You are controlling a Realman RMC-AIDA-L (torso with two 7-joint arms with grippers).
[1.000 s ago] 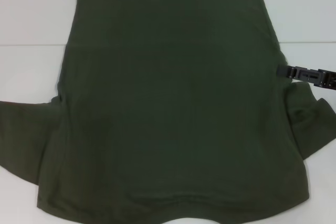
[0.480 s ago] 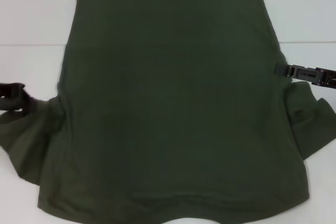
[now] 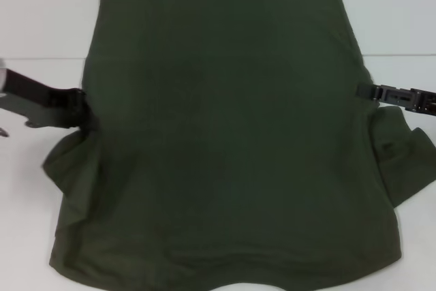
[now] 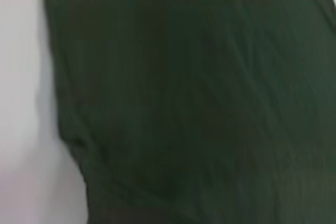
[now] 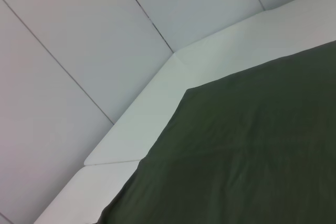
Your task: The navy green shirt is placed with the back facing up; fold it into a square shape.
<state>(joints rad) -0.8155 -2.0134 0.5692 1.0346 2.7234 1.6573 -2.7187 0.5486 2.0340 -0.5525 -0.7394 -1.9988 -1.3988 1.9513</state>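
A: Olive-green knit short-sleeved shirt (image 3: 225,148) lies spread on the white table (image 3: 34,189), plain side up, filling most of the head view. Its far edge is straight; its neckline is at the near edge of the view.

B: Sleeves?

A: Left sleeve is bunched up against the body at the left edge. Right sleeve lies flat on the table at the right, partly creased.

B: Arms?

A: Left gripper (image 3: 80,108), dark, reaches in from the left, roughly level, tip at the shirt's left edge just above the bunched sleeve. Right gripper (image 3: 368,91) comes in from the right, tip hovering above the shirt's right edge. Left pincer is closed. Whether the right one is clenched or released: cannot tell.

B: Wrist cams add anything?

A: Left wrist view shows only green cloth (image 4: 199,98) with soft wrinkles and a strip of white table; no fingers in it. Right wrist view shows a straight shirt edge and corner (image 5: 247,145), plus white wall panels (image 5: 79,51) with thin seams beyond the table, which the head view doesn't show.

B: Any print or label?

A: No writing readable.
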